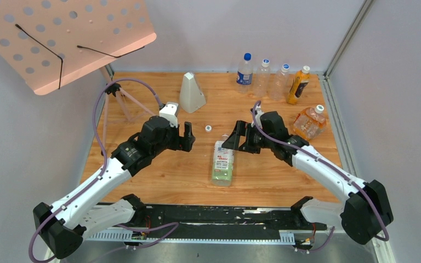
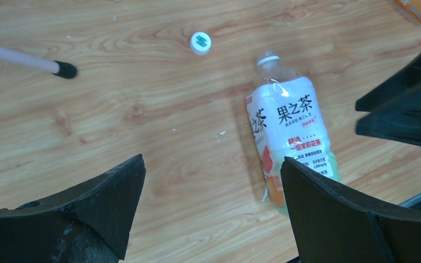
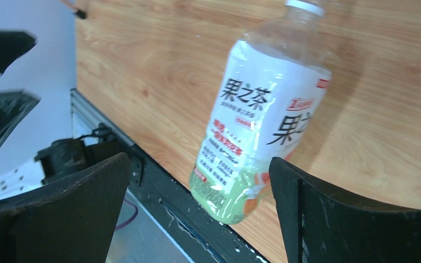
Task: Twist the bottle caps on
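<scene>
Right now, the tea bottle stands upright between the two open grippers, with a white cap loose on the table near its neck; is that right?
Not quite: the tea bottle lies on its side, as the top external view shows. It is between the open left gripper and right gripper, a white cap loose near its neck.

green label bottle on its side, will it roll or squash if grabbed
Lying on its side, the bottle would probably roll if nudged sideways. Its clear plastic looks thin and empty, so likely light and easily dented.
</scene>
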You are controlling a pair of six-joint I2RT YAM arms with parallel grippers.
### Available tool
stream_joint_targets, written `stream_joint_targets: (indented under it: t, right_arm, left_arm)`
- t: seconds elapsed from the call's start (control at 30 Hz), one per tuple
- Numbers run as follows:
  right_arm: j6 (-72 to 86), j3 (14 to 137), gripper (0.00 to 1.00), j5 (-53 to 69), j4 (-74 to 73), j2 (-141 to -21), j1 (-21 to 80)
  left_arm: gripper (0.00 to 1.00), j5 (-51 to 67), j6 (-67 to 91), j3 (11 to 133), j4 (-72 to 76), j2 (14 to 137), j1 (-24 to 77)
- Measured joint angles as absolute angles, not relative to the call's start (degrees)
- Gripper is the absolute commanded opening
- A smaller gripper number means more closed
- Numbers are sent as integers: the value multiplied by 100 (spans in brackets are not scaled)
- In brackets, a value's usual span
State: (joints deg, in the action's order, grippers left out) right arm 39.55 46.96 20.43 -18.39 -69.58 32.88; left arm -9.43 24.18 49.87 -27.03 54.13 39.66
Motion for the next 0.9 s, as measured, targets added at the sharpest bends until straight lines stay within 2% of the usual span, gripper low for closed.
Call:
stream_joint_targets:
  t: [0.47, 0.7, 0.9]
  right_arm:
    - [5168, 5384, 83, 1116, -2469, -8503, 3437]
    - [5505, 5321, 63, 1326, -2137, -8997, 3382]
    - [5725, 4821, 57, 1876, -1332, -8973, 3229]
  left_arm:
    - [99, 5, 3120, 4167, -1885, 5714, 3966]
    - [98, 460, 3411, 3983, -1404, 5970, 3966]
    - [98, 755, 3747, 3743, -908, 6241, 3975]
